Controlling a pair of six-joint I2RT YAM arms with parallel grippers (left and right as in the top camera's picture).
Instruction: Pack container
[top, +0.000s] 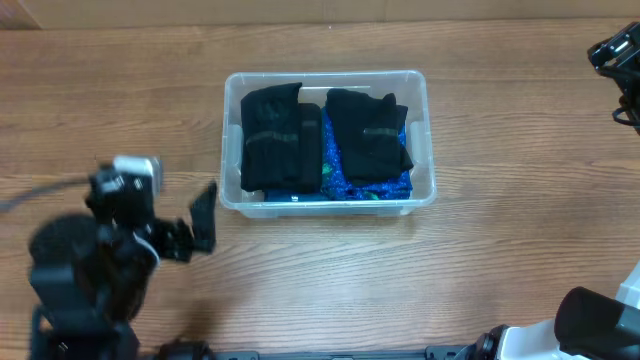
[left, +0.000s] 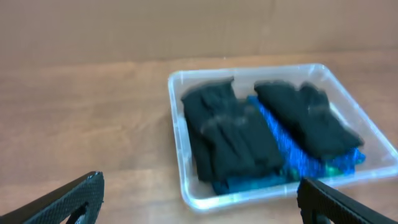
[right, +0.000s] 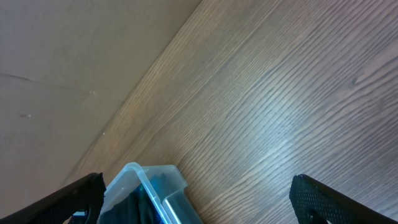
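Two black folded garments (top: 280, 140) lie side by side over blue cloth (top: 345, 185) inside the container (top: 325, 76), which sits midway on the wood-grain surface (top: 500, 240) before a plain tan wall (left: 124, 31). The left claw (top: 192, 230) and right claw (right: 196, 190) both gape released, clear of it.

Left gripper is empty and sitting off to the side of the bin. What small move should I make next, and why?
Probably draw the left gripper back from the container rather than reach in. Its jaws are open and empty, two black garments already lie folded on a blue garment inside, and no loose garment shows on the table.
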